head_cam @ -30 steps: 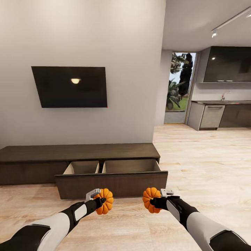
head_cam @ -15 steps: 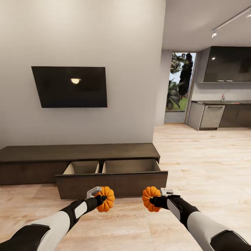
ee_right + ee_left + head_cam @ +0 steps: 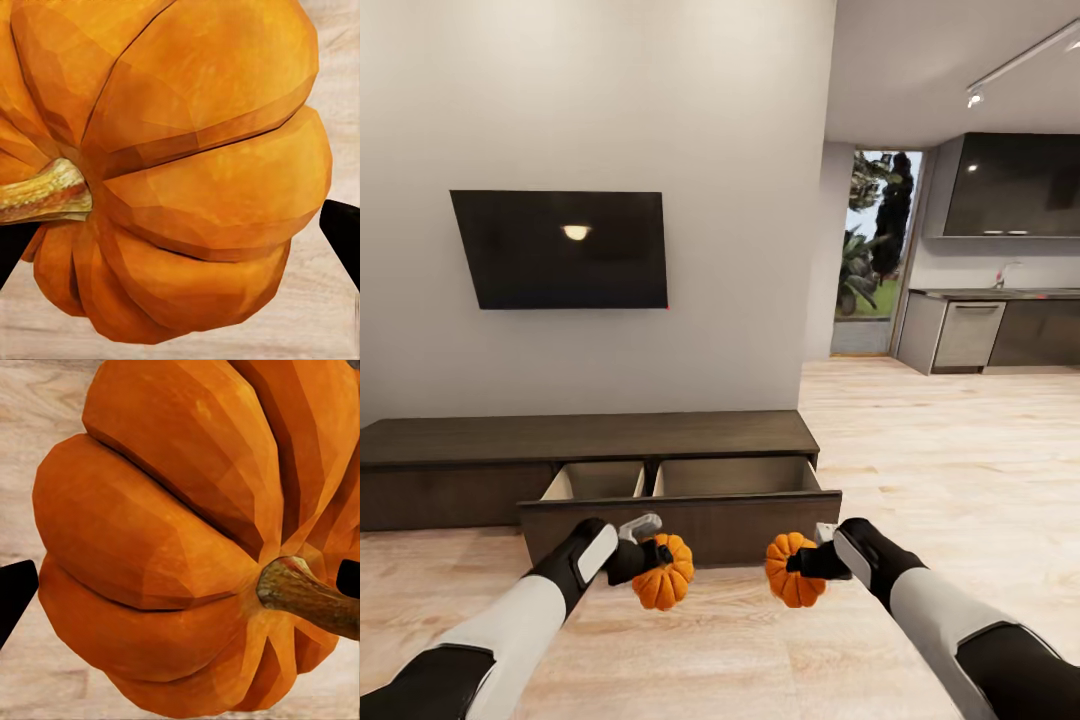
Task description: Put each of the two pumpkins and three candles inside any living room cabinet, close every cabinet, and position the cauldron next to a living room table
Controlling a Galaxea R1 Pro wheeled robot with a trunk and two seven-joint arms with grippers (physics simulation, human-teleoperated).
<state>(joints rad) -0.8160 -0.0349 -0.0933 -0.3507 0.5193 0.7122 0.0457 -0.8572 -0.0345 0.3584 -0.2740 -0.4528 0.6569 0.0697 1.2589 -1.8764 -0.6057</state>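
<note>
Each arm carries a bright orange ribbed pumpkin just in front of the cabinet's open drawer. My left gripper (image 3: pixel 652 570) is shut on one pumpkin (image 3: pixel 665 573), whose ribs and brown stem (image 3: pixel 304 592) loom close in the left wrist view. My right gripper (image 3: pixel 800 568) is shut on the other pumpkin (image 3: pixel 793 570), with its stem (image 3: pixel 41 193) seen in the right wrist view. The long, low dark brown cabinet (image 3: pixel 585 437) stands against the wall; its wide drawer front (image 3: pixel 680 530) is pulled out, showing two pale compartments. Both pumpkins hang a little lower than the drawer's front edge, over the floor.
A black TV (image 3: pixel 560 248) hangs on the wall above the cabinet. To the right the wood floor (image 3: pixel 950 450) runs to a kitchen with dark cupboards (image 3: pixel 1015 185) and a doorway (image 3: pixel 875 250) showing plants outside.
Both arms have moved forward and up toward the open drawer, carrying their pumpkins with them. The view has not shifted.
</note>
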